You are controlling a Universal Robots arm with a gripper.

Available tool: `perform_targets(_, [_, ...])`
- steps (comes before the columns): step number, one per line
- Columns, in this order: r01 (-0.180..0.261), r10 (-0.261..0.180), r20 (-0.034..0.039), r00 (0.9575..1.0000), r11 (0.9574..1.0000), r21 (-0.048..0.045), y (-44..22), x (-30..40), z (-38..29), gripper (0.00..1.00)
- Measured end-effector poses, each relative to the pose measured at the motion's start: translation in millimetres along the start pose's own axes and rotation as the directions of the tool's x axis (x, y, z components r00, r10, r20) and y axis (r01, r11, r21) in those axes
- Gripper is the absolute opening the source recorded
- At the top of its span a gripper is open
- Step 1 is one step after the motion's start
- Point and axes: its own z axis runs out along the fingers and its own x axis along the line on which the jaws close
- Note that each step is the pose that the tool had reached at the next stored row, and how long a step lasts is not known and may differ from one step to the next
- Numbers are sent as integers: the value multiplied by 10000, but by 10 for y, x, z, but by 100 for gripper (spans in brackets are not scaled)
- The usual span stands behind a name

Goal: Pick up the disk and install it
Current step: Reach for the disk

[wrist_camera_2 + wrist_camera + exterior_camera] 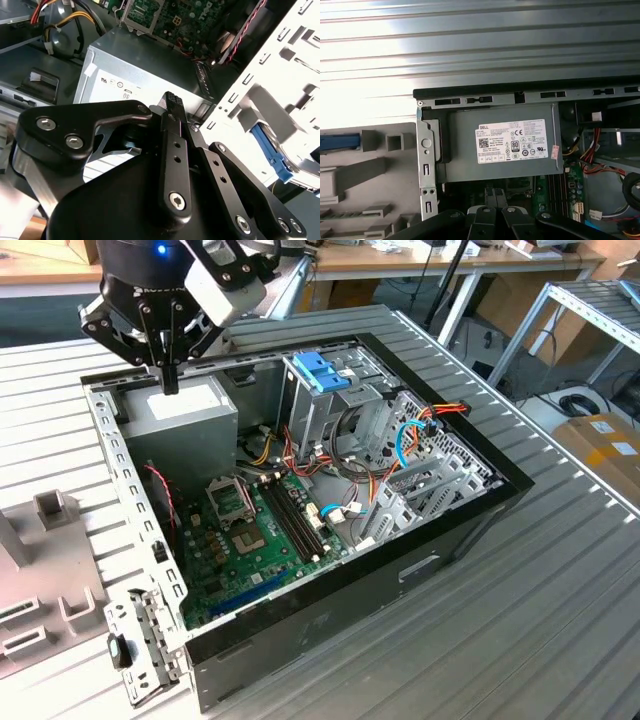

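My gripper [170, 386] hangs over the back corner of the open computer case [470, 530], just above the grey power-supply box [185, 418] with its white label [515, 141]. Its black fingers [171, 100] are shut together and hold nothing. In the first wrist view the fingertips [495, 196] sit over the near edge of that box. Outside the case, a blue strip [339, 142] lies in the grey fixture [375, 175]; it looks like the disk's rail, and the rest of the disk is cut off. A blue strip [272, 152] also shows beyond the case wall.
Inside the case are a metal drive cage with a blue handle [322, 370], a green motherboard [255, 540] and loose orange, blue and red cables [410, 440]. The grey fixture [40, 610] stands at the exterior view's left on the ribbed metal table [560, 620].
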Motion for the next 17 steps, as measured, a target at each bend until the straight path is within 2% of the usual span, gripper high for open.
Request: perform_targets(17, [-1,1,0,10000,10000,0,-13,173,-5,10])
